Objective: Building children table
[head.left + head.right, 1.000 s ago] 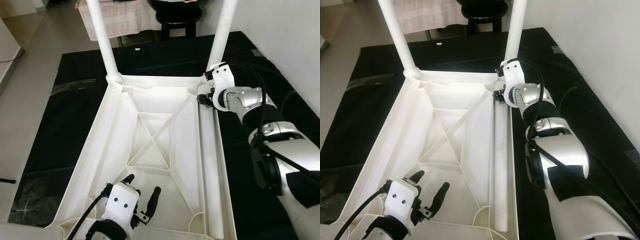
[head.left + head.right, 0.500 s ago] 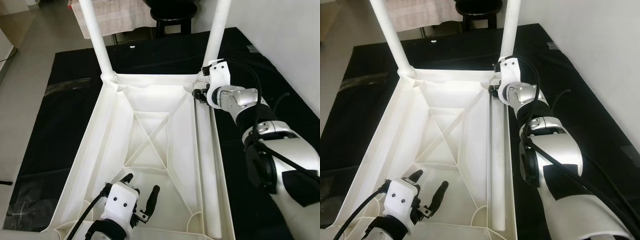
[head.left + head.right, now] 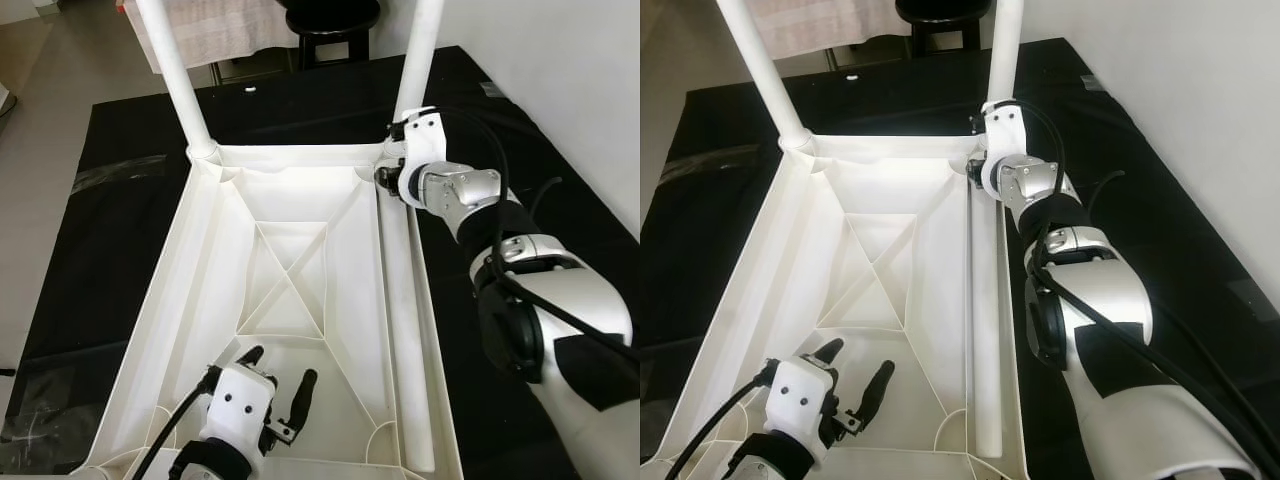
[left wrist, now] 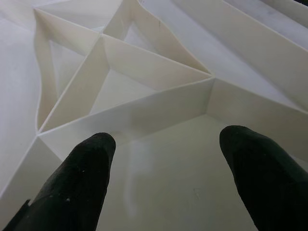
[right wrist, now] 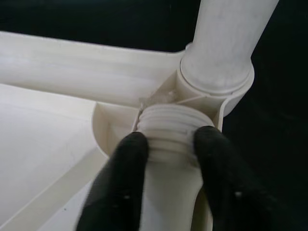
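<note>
A white plastic table top (image 3: 200,250) lies upside down on a black mat, its ribs (image 4: 144,62) facing up. Two white legs stand screwed into its far corners, one on the left (image 3: 175,75) and one on the right (image 3: 418,60). A third loose leg (image 3: 402,330) lies along the inside of the right wall. My right gripper (image 5: 169,139) is shut on that leg's threaded end (image 5: 166,120), right beside the far right corner socket. My left gripper (image 3: 280,366) hovers open inside the table top near its front edge, with nothing between its fingers (image 4: 91,159).
The black mat (image 3: 120,200) reaches out on every side of the table top. A black stool (image 3: 330,20) and a cloth-draped piece (image 3: 220,30) stand just beyond the far edge. A white wall (image 3: 560,80) runs close along the right. Bare floor lies to the left.
The whole view has shifted, so the head moved. My right gripper keeps its hold on the leg's threaded end and sits slightly nearer the far right corner. The left gripper has not moved.
</note>
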### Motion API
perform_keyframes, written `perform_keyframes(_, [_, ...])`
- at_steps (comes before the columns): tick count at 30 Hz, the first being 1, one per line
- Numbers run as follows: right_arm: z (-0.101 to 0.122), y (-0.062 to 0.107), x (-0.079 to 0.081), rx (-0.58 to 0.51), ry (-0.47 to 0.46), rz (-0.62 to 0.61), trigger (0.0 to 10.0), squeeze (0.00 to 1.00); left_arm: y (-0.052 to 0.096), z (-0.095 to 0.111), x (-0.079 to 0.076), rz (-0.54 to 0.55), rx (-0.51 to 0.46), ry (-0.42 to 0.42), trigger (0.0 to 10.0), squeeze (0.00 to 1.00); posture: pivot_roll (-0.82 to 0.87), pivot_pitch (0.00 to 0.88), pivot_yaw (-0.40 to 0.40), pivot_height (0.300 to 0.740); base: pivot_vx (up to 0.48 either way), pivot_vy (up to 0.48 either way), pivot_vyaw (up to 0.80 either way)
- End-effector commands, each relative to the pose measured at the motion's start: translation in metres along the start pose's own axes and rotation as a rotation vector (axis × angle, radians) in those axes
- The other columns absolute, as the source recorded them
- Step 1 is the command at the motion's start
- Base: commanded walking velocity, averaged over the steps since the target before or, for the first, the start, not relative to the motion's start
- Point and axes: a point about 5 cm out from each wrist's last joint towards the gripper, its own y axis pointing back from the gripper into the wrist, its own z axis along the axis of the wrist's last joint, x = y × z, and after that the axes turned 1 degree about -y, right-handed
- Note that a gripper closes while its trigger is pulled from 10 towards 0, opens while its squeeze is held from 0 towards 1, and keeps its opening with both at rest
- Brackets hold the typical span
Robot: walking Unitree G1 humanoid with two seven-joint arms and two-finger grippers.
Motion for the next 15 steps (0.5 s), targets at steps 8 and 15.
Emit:
perform_keyframes(8, [-0.026,-0.005,0.008,0.123,-0.010,0.029,0.0,0.00,0.003,-0.006,-0.002,-0.001,0.042,0.018,10.0,0.00,-0.02,0.257,0.003,0.740,0.000,0.000,0.00])
perform_keyframes(15, [0.022,0.003,0.013,-0.211,0.194,0.166,10.0,0.00,0.001,-0.007,-0.003,-0.009,0.042,0.022,10.0,0.00,-0.02,0.242,0.007,0.740,0.000,0.000,0.00])
